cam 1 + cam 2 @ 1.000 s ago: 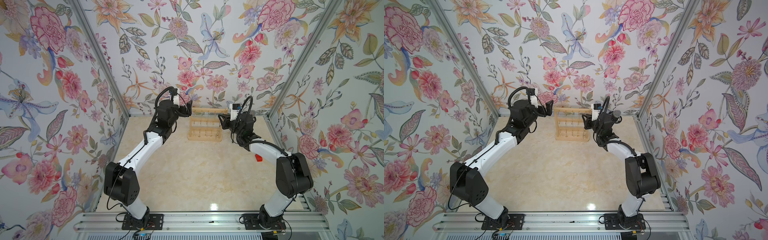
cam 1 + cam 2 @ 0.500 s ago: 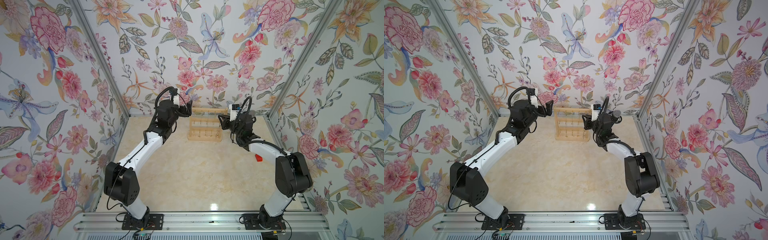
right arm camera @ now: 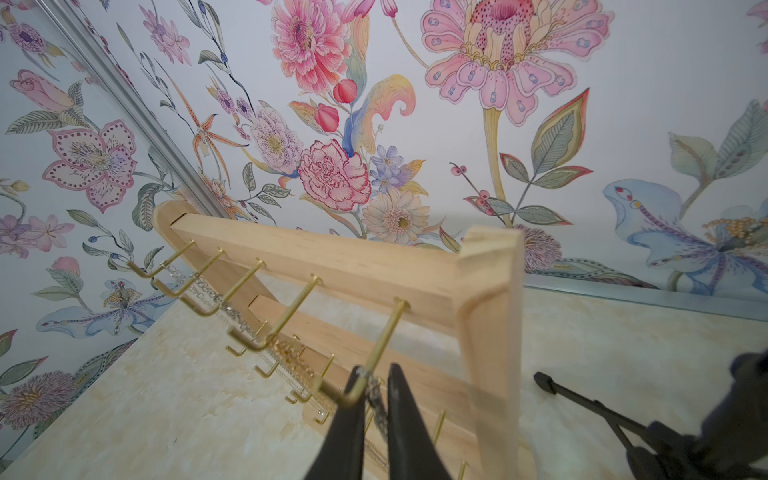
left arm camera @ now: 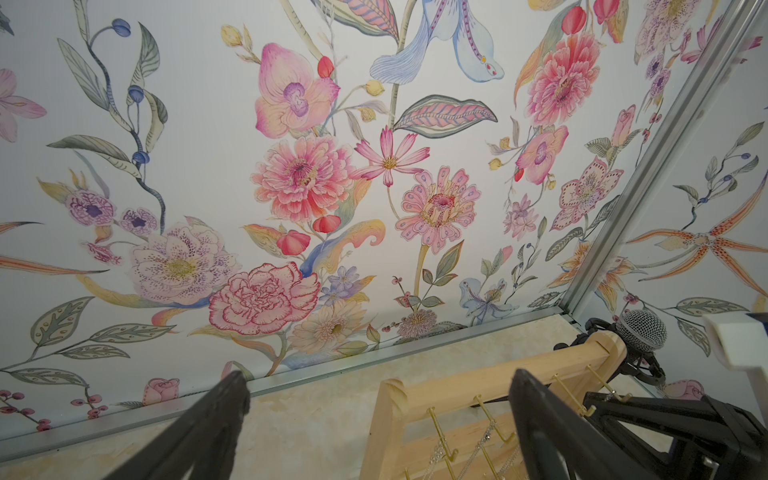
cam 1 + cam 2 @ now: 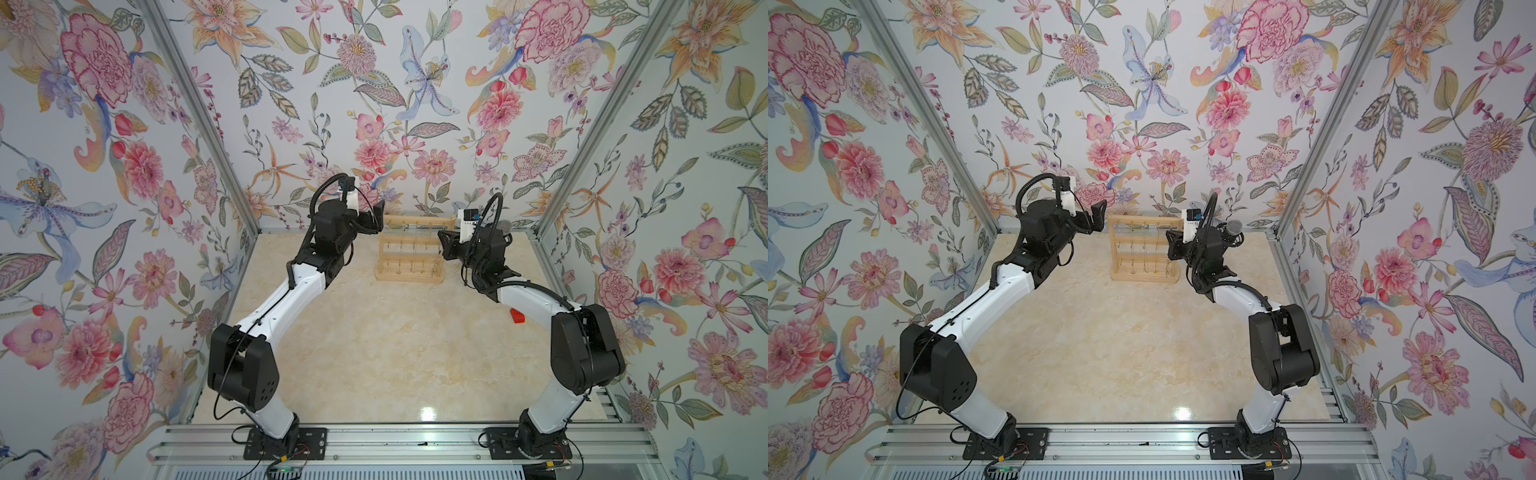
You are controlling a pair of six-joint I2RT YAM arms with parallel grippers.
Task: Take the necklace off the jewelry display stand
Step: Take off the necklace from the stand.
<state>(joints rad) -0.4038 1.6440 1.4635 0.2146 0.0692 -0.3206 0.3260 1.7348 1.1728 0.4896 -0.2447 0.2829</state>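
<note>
We are looking at the light natural-wood jewelry display stand, a rack of two upright posts and three horizontal bars on a flat base. It is standing upright at the back of the cream marbled tabletop, close to the flowered back wall and between the two arms. Brass hooks are sticking out of its top bar, and the silvery chain necklace is hanging from the hook nearest the post at the right arm's end of the rack. The black right gripper is sitting at that hook: its two slim fingers are standing nearly together, one on each side of the chain, with only a narrow gap between them, and we cannot tell whether they are pinching it. The black left gripper is hovering just beside the stand's opposite end, near the top bar, its fingers spread wide and holding nothing. More fine chains are draping over the farther hooks. A black microphone with a grey mesh head is standing on a tripod near the back wall, beyond the right arm's end of the stand, and a small red object is lying on the tabletop beside the right arm.
</note>
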